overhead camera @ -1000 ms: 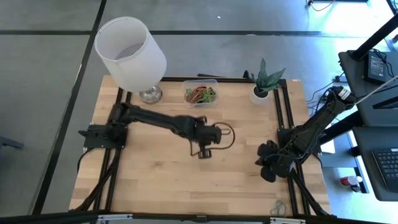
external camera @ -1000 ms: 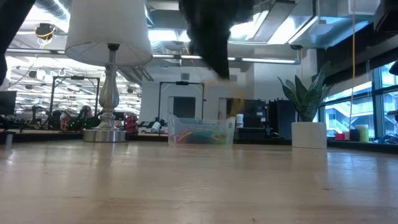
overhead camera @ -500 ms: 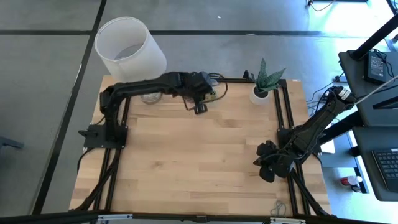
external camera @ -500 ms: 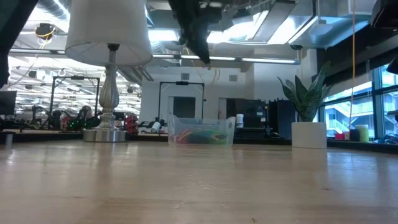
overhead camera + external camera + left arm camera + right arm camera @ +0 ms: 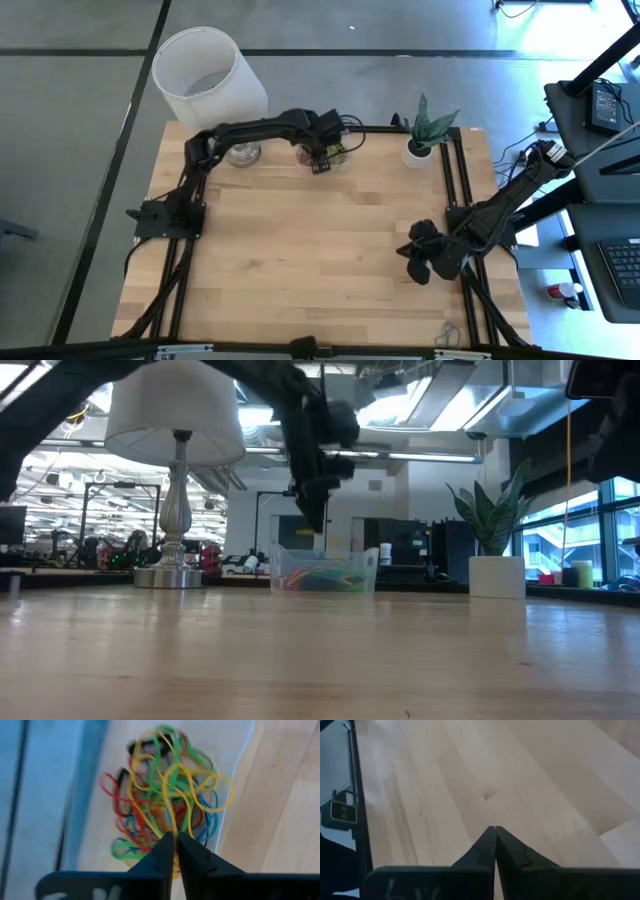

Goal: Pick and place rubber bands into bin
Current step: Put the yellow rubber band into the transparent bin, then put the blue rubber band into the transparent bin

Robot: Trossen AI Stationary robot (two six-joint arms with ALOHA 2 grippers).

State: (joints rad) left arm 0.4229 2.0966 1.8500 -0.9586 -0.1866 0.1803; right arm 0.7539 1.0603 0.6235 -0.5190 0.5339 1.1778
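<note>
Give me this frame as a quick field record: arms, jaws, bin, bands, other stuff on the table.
left gripper: over the bin at the table's far edge, jaws closed; whether a band is pinched cannot be told
right gripper: well above bare wood near the right edge, jaws closed, moving slowly
bin: clear, at the far edge, between lamp and plant
rubber bands: tangled multicolour pile inside the bin
lamp: far left corner
potted plant: far right
table: wooden

The left gripper (image 5: 320, 165) hangs over the bin (image 5: 322, 152) of rubber bands (image 5: 334, 156). The right gripper (image 5: 413, 265) is well apart, above bare table (image 5: 280, 250).
</note>
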